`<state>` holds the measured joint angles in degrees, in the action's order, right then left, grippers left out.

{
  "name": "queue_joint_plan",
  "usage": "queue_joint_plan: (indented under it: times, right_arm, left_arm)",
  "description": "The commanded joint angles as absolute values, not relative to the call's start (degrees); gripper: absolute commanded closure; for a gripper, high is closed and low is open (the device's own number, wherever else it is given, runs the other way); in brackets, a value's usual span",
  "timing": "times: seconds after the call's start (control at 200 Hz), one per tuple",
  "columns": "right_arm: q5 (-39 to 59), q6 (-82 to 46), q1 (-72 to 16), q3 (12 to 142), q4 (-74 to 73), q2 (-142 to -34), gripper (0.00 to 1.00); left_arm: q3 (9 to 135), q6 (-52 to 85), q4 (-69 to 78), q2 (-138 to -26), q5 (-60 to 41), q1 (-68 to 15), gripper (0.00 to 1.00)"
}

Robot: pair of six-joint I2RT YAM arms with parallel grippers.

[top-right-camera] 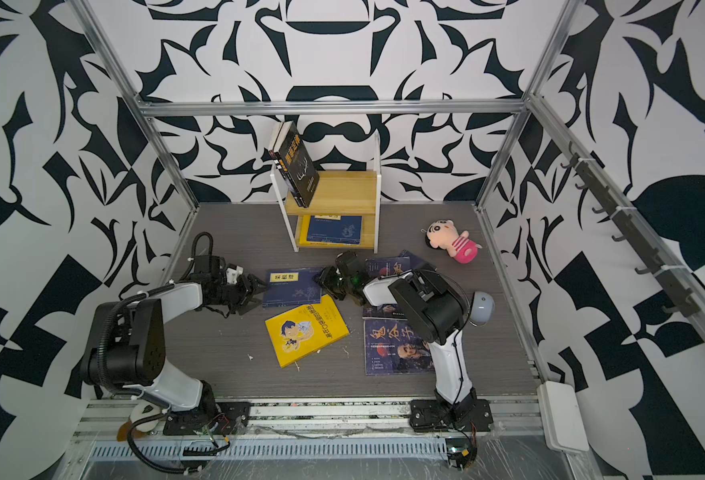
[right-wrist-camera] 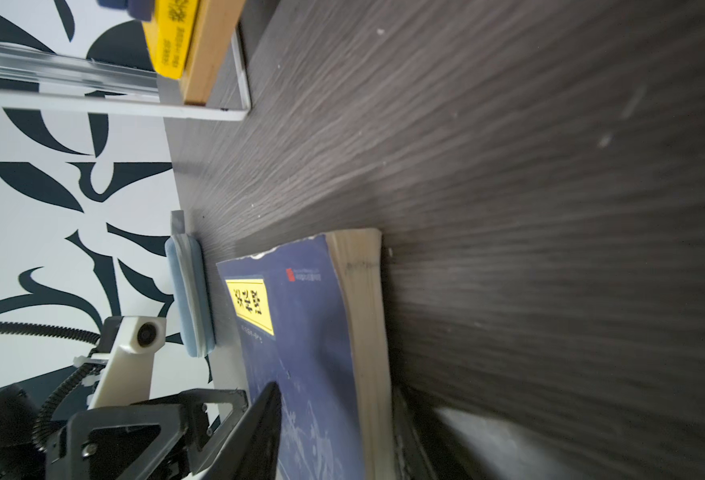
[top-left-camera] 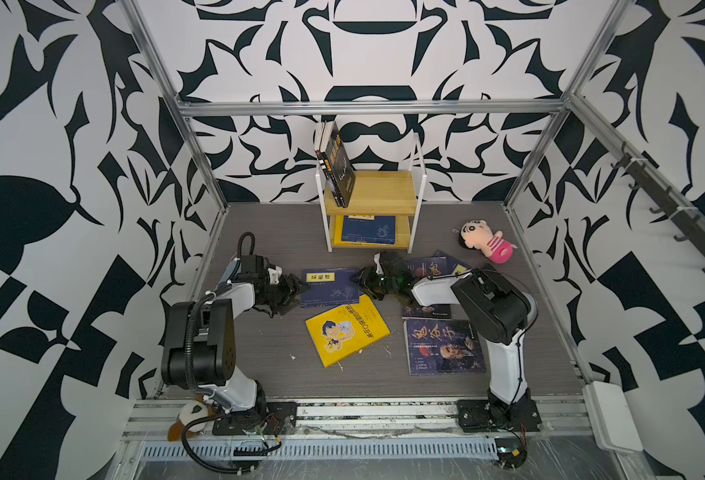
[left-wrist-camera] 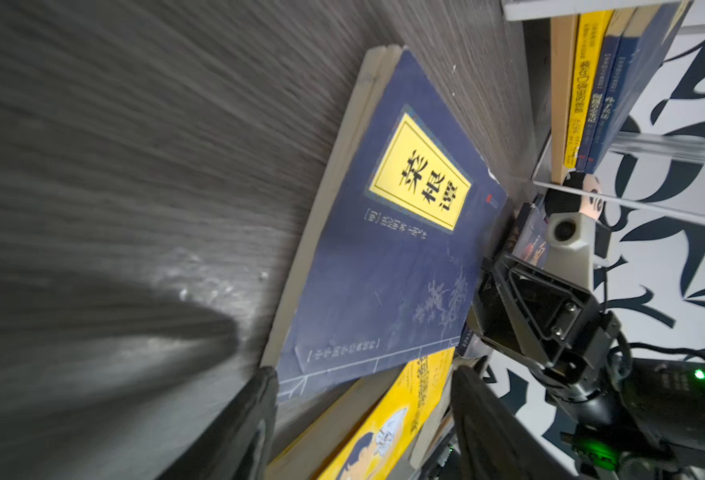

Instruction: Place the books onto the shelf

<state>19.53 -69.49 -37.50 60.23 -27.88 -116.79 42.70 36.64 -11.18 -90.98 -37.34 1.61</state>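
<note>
Navy paperback with yellow title label (top-left-camera: 329,286) lies flat on grey wood-grain table (top-left-camera: 259,357), between both claws, near edge overlapping yellow cartoon-cover paperback (top-left-camera: 346,330). Not on small yellow-board white-frame shelf (top-left-camera: 384,187), which stands apart behind.

Left claw (top-left-camera: 297,294) at book's left edge: jaws apart, nothing clamped, both books' corners in gap.

Right claw (top-left-camera: 359,282) at right edge: one finger (right-wrist-camera: 265,415) over cover, grip cannot tell.

Risks:
- left claw pinches both books
- limp paperback sags, slips
- claws tug against each other

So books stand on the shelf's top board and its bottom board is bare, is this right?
Not quite. The books do stand on the shelf top board, but the bottom board is not bare: a navy book lies flat on it, as both top views show.
</note>
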Motion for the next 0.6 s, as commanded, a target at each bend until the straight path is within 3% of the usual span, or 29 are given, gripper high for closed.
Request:
queue_joint_plan:
  times: [0.0,0.595]
  right_arm:
    - [21.16,-71.72,-38.06,60.38,-32.92,-116.59,0.56]
    - [22.94,-74.97,-40.73,59.33,-41.59,-113.29,0.67]
  left_arm:
    - [43.95,36.83,-11.95,-92.46,-37.44,0.87,0.37]
    - [42.98,35.97,-10.81,-92.46,-36.71,-0.25,0.4]
